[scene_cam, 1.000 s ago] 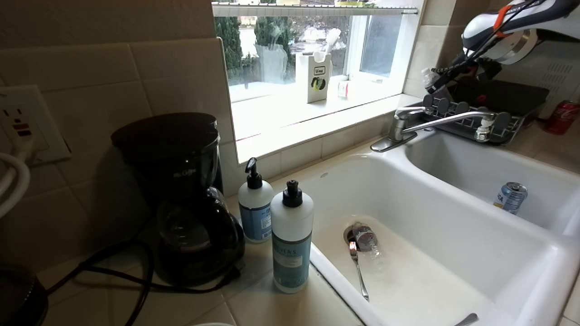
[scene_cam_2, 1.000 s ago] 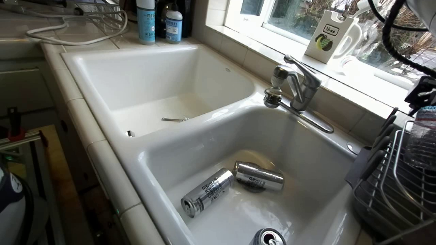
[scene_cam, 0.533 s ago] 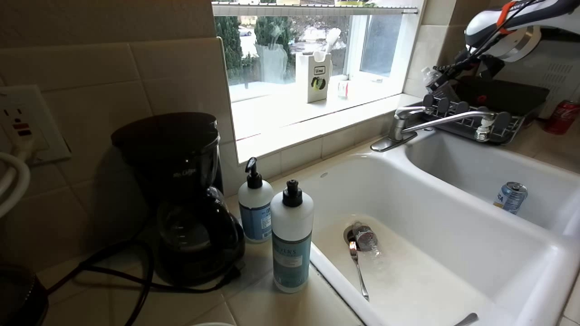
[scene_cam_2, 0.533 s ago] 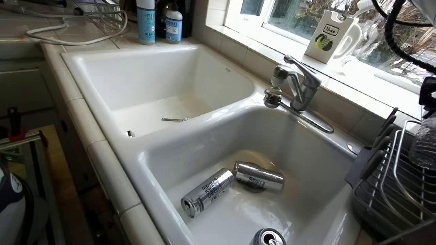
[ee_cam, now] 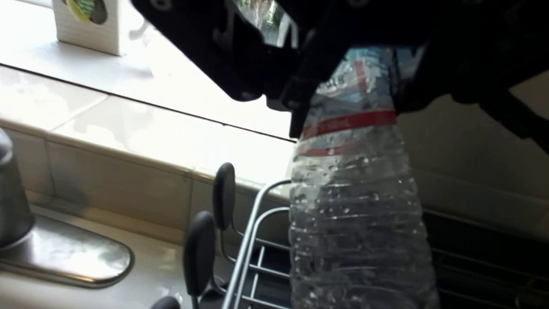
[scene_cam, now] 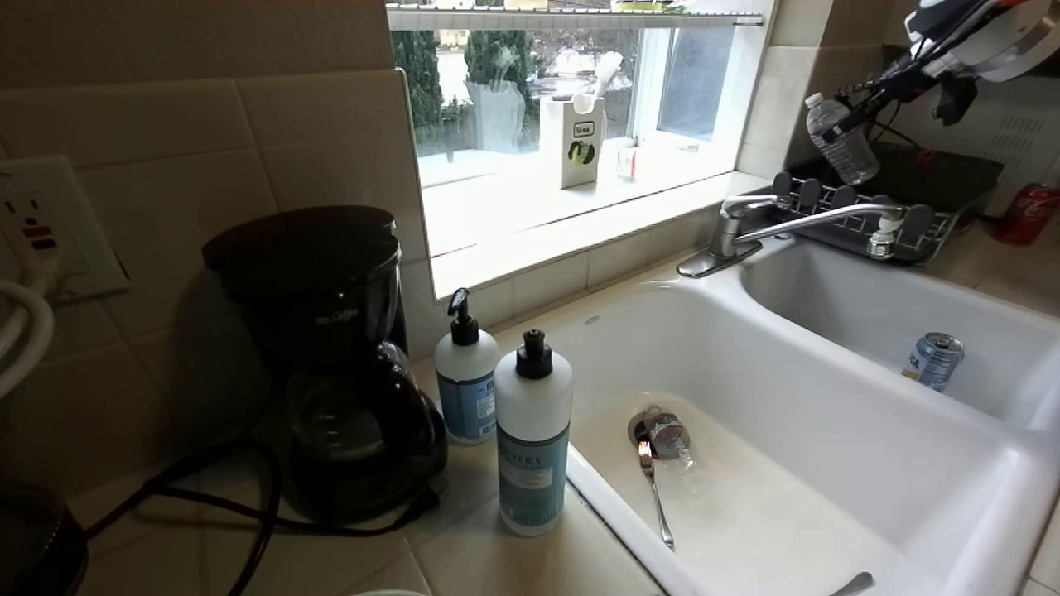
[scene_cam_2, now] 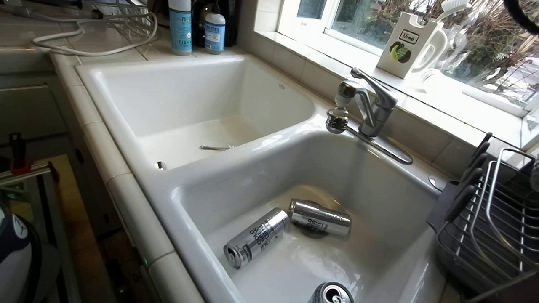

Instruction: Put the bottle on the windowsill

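The see-through bottle hangs tilted above the dish rack, its white cap up and toward the window. My gripper is shut on it around the label with the red band, one dark finger on each side. Below the fingers, the clear ribbed body of the bottle fills the lower right of the wrist view. Only a sliver of it shows at the right edge of an exterior view. The pale windowsill lies left of the held bottle in the wrist view; it also shows in both exterior views.
A white pitcher-like box stands on the windowsill. The faucet rises between sill and sink. Grey-tipped prongs line the dish rack. Several cans and a crumpled clear bottle lie in the basins. Soap bottles stand on the counter.
My gripper has closed on the bottle and lifted it up off the rack area. Arm and bottle have moved up and to the right in an exterior view. The other objects stay put.
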Robot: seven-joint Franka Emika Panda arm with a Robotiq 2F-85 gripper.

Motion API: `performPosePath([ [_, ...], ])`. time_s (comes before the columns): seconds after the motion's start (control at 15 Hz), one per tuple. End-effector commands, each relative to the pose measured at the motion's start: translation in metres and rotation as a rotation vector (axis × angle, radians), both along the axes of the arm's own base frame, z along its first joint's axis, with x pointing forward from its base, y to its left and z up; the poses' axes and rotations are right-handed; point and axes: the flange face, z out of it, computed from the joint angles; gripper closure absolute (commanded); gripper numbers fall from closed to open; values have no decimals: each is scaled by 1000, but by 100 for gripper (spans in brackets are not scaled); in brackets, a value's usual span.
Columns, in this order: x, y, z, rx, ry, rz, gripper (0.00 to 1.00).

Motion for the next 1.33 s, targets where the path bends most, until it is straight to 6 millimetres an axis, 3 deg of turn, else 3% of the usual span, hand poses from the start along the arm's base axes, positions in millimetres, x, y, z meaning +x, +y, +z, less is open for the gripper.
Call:
performPosePath([
  [0.0,-46,48,28,6,-106,153,88],
  [0.13,-53,66,44,18,-188,247,88],
  [0.47,-25,126,65,77,-313,517,88],
  [0.87,7,185,55,268,-353,823,88],
  [0.93,-2,179,60,221,-333,751,63],
  [1.2,6,186,53,260,-328,803,63],
  [1.27,6,185,53,258,-329,803,88],
])
